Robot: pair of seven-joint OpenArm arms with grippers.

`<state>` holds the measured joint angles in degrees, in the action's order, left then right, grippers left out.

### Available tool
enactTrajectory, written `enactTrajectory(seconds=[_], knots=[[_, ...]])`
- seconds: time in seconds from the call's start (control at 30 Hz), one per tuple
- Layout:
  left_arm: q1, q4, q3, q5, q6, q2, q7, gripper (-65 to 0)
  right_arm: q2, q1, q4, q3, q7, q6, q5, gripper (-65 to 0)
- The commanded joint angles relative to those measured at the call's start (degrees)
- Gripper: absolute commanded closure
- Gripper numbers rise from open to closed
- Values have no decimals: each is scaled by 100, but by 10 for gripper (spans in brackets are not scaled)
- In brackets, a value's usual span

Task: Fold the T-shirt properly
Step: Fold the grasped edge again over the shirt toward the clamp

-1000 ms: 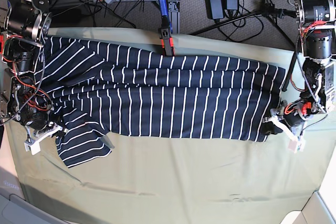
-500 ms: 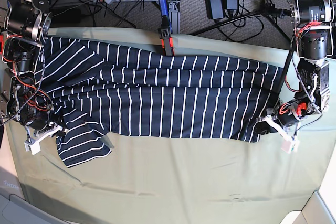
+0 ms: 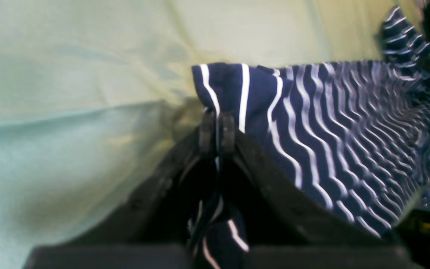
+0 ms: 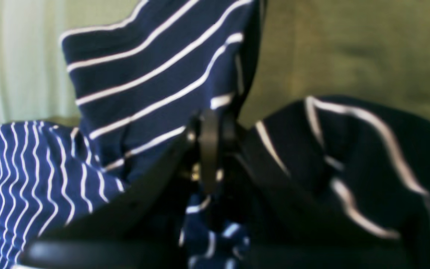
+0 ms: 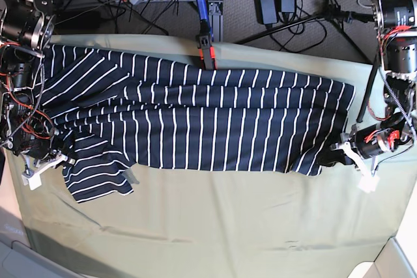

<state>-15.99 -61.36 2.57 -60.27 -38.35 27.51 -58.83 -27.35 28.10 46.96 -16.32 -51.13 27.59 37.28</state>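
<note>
1. The T-shirt (image 5: pixel 195 128) lies spread lengthwise across the desk (image 5: pixel 215 226), which is covered by a pale green cloth (image 5: pixel 228 239). Its body runs from one arm to the other, and one short sleeve (image 5: pixel 98 174) sticks out toward the near edge on the base view's left.
2. It looks to me only partly folded: the body reads as a long, narrow band, as if one lengthwise fold is in, but the sleeve is not tucked and no crosswise fold shows.
3. The left tool (image 3: pixel 217 130) is clamped on the shirt's corner at the hem end; the wrist view shows striped fabric pinched between its closed tips.
4. The right tool (image 4: pixel 211 149) is likewise clamped on the shirt near the sleeve end, with cloth bunched over and between its tips.
5. With both ends gripped, my guess is the next fold is being set up, not finished.
6. Still left, as I judge it: bringing the near edge and sleeve over, folding the band across, and smoothing the wrinkles visible through the middle.
</note>
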Motion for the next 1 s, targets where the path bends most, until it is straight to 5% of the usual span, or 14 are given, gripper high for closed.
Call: enactTrajectory(seconds=[0.0,0.5,0.97], knots=[[-83,-223,20,-216,-165,177,15,0,-175,118,170,-15,26,247,219,0],[1211,-2151,48,-433,-165,994,-122,0,-988,-1779,2640,-96,-531,245,776,0],[1766,-2155,101,-813,-165,1443,-431,0,-1043,-3558,4039,-1460,-723,247,1073,0]])
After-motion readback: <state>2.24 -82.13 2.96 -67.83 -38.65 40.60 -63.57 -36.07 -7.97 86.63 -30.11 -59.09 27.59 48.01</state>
